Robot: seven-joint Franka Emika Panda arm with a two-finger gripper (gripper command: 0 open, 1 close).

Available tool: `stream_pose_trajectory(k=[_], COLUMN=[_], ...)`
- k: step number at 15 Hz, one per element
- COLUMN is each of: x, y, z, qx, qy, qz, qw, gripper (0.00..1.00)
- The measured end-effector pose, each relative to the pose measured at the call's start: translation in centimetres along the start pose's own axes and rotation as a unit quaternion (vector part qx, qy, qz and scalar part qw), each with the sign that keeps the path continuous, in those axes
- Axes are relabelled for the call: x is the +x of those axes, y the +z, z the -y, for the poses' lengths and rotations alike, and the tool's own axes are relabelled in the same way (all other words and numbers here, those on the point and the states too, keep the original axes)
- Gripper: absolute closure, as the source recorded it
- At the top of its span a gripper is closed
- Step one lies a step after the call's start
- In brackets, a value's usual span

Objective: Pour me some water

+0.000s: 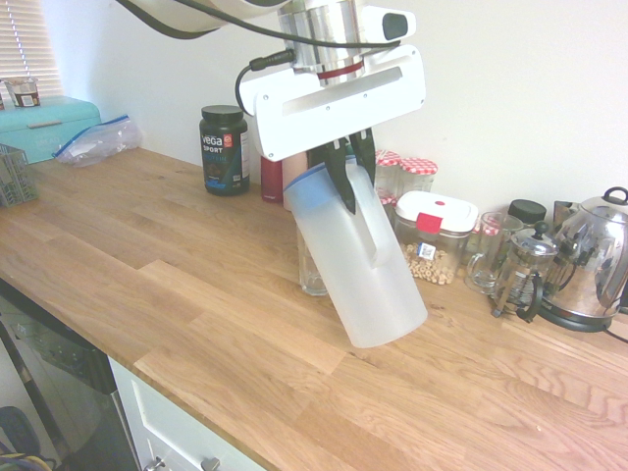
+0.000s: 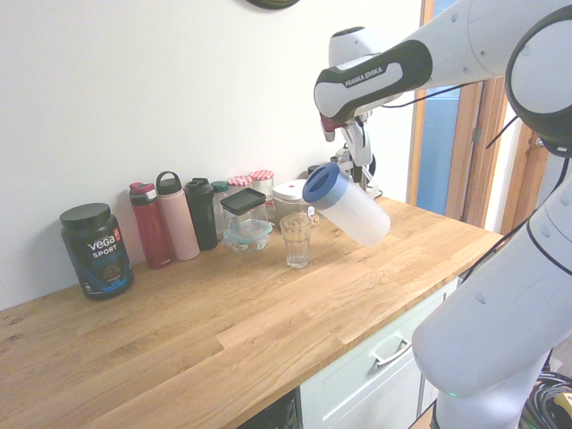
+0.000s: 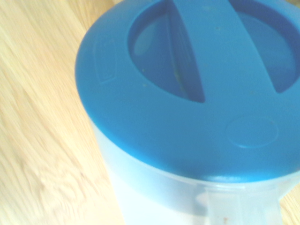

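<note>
**Wrist view: blue-lidded pitcher tilting toward glass**

Item one: gripper (image 1: 349, 177), its fingers clamping the handle of the translucent water pitcher (image 1: 358, 265), carrying it tilted above the wooden countertop (image 1: 196, 294). Blue lid (image 3: 187, 93) is leaning toward the empty drinking glass (image 2: 296, 239), apparently so the spout is lining up for pouring. Item two: glass is standing upright just beside the pitcher, near the bottles (image 2: 170, 219) lining the wall. No water is visibly flowing.

Black Vega tub (image 1: 224, 149), steel kettle (image 1: 592, 263), French press (image 1: 525, 272), pink bottle (image 2: 176, 218), red bottle (image 2: 149, 225)
</note>
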State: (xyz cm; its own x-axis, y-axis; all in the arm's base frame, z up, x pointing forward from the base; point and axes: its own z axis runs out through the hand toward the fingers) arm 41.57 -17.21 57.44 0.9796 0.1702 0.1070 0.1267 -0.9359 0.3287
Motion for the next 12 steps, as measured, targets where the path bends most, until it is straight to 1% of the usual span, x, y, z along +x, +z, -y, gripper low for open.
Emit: stream_pose_trajectory(k=[4,7,9,12], x=[1.3,2.1,2.6,3.4], y=[-1.7,-1.5,-0.9,-0.5], z=[0.5,0.9,1.4,2.5], qx=[-0.026,-0.054,-0.07,-0.087], qy=[-0.04,-0.072,-0.089,-0.1], qz=[0.051,0.081,0.097,0.105], qw=[0.998,0.993,0.989,0.985], gripper=[1.0,1.0,1.0,1.0])
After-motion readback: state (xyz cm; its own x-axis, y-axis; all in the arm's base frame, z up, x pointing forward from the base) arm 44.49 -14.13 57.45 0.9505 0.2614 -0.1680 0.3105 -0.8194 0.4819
